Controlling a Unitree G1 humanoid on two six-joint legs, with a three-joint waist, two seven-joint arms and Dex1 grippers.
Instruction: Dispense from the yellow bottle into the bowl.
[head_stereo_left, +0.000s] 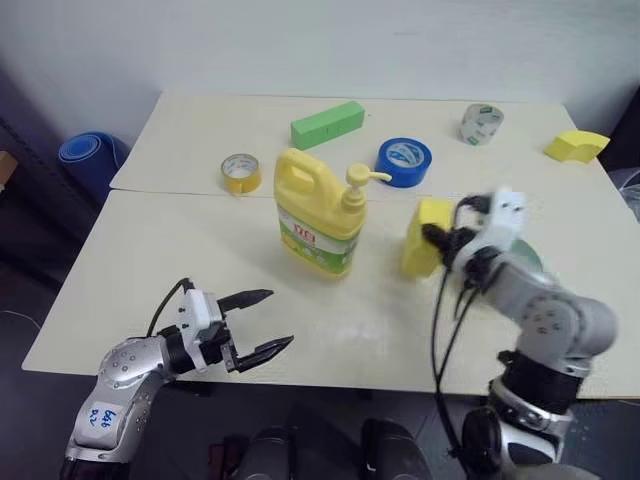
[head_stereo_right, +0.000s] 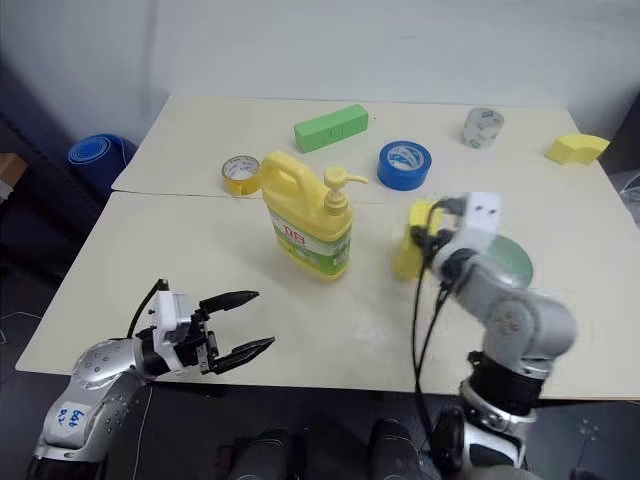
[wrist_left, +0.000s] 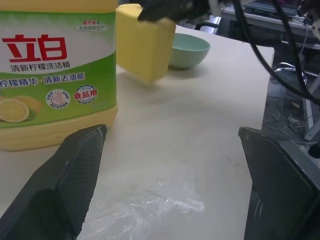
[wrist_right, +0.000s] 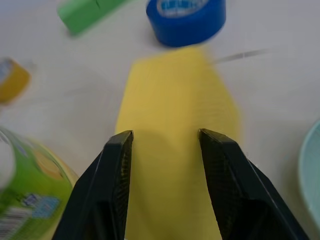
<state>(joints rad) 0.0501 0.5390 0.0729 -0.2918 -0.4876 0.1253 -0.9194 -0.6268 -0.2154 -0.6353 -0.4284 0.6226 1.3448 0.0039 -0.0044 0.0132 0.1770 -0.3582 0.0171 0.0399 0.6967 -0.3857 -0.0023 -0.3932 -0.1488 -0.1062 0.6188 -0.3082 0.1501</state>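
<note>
2 pincers differ: the left gripper (head_stereo_left: 268, 320) gapes empty just short of the yellow bottle (head_stereo_left: 318, 222), a heavy, slick jug best steadied by its handle, while the right gripper (wrist_right: 165, 137) is closing at a yellow foam block (head_stereo_left: 427, 236) beside the bowl (wrist_left: 189, 49).
</note>
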